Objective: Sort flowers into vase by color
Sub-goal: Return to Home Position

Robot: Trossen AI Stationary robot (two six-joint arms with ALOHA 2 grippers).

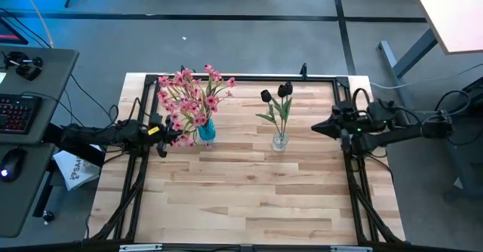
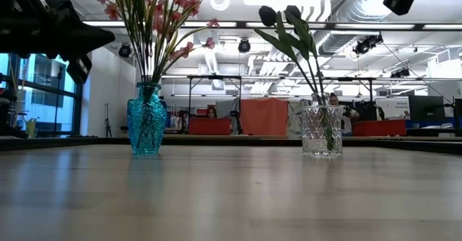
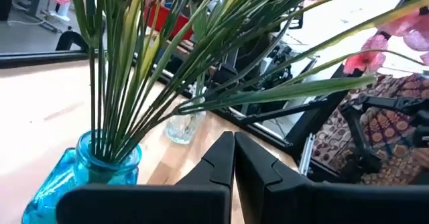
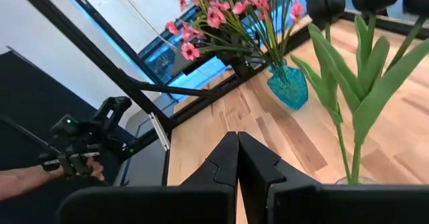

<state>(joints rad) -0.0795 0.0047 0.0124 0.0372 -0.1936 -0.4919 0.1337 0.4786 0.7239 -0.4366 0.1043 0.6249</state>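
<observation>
Several sprays of pink flowers (image 1: 190,95) stand with their stems in a blue glass vase (image 1: 206,131), also seen as the blue vase (image 2: 146,128) in the low view and the blue vase (image 3: 74,177) in the left wrist view. Near-black tulips (image 1: 277,93) with green leaves stand in a clear glass vase (image 1: 280,140), the clear vase (image 2: 322,131) in the low view. My left gripper (image 1: 181,136) is shut, just left of the blue vase, above the table. My right gripper (image 1: 315,128) is shut, to the right of the clear vase.
Both vases stand on the far half of the wooden table (image 1: 249,199). A black frame rail (image 1: 249,77) runs along the far edge. A desk with keyboard (image 1: 19,112) and mouse lies beyond the left edge. People sit in the room behind.
</observation>
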